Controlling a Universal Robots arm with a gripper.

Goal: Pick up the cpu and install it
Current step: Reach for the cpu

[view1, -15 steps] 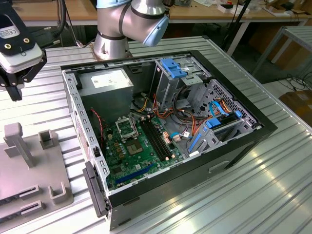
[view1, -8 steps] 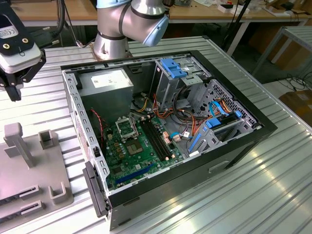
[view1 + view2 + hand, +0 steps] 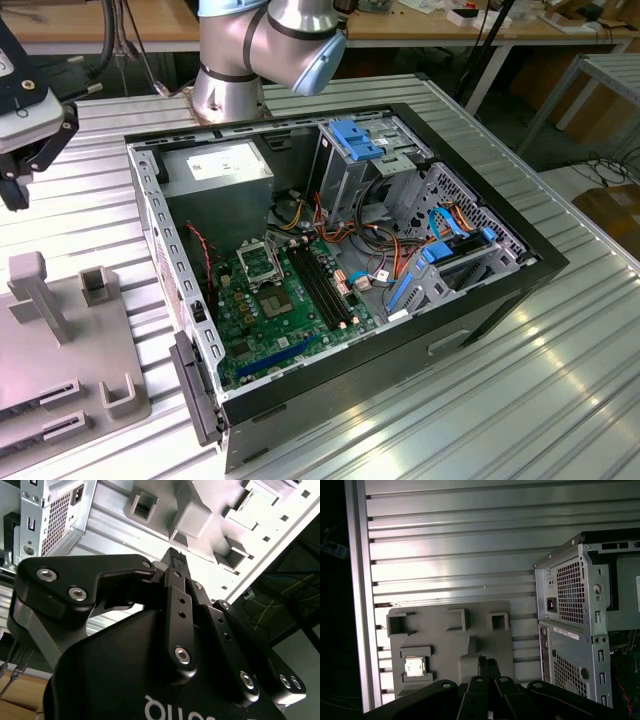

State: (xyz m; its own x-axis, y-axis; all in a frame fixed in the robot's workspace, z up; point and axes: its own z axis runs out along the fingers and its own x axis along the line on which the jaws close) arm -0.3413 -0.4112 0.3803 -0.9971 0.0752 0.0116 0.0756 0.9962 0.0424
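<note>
One small silver-topped cpu (image 3: 415, 666) lies flat in a square pocket of the grey fixture plate (image 3: 451, 647), seen in the first wrist view. The claw (image 3: 489, 663) hangs above the same plate, jaws pressed together and holding nothing, off to one side of the cpu and not touching it. An open computer case (image 3: 570, 625) stands just beside the plate.

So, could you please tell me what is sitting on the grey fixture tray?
The cpu lies in one recess of the tray. The gripper covers part of the tray's edge, so anything there is hidden.
</note>
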